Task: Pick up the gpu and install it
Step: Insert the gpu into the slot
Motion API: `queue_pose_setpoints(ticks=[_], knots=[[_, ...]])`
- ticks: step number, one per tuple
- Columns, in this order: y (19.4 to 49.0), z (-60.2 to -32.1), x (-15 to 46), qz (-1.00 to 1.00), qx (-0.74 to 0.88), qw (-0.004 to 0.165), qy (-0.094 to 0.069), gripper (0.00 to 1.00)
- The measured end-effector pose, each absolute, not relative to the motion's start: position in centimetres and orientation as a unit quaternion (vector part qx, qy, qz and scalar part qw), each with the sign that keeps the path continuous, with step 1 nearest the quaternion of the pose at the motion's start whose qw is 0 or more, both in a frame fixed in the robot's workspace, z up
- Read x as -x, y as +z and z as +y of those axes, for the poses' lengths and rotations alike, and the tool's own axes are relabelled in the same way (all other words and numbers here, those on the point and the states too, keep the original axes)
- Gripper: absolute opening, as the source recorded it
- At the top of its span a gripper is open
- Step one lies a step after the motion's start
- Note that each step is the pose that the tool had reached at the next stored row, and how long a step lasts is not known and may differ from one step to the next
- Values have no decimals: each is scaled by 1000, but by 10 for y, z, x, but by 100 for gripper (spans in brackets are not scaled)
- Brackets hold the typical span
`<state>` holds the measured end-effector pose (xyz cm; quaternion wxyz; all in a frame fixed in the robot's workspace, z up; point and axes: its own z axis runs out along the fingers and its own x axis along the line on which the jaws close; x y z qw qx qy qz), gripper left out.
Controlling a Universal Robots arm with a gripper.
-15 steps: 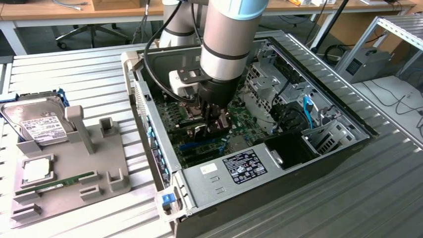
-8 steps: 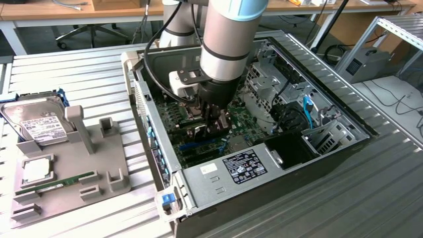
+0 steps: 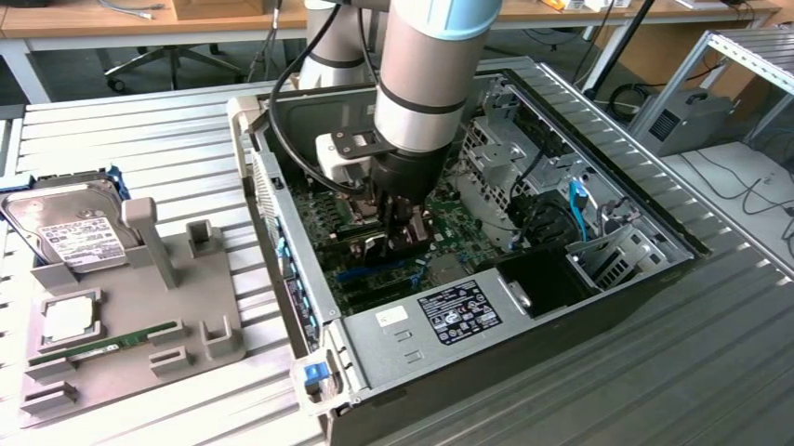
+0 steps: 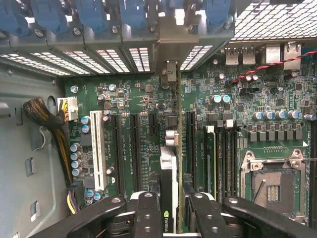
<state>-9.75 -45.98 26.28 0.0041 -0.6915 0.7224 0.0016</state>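
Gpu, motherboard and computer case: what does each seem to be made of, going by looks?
The gpu shows a matte black edge, probably plastic, with a printed logo. The motherboard is a green circuit board with a slight sheen and soldered parts. The computer case is dull grey sheet metal, likely steel, with punched vents and folded edges.

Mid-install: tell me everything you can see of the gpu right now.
In the wrist view the gpu shows edge-on: a thin card with a pale edge and a black strip bearing a green logo. The gripper clamps it, fingers on both sides. It stands on edge over the green motherboard, parallel to the dark expansion slots, pointing at the rear slot covers. Whether it is seated cannot be told.
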Motion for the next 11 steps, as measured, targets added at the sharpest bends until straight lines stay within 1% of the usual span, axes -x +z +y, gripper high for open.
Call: queue_pose_setpoints(ticks=[11], knots=[[263, -460, 99, 723, 691, 4, 2, 27]])
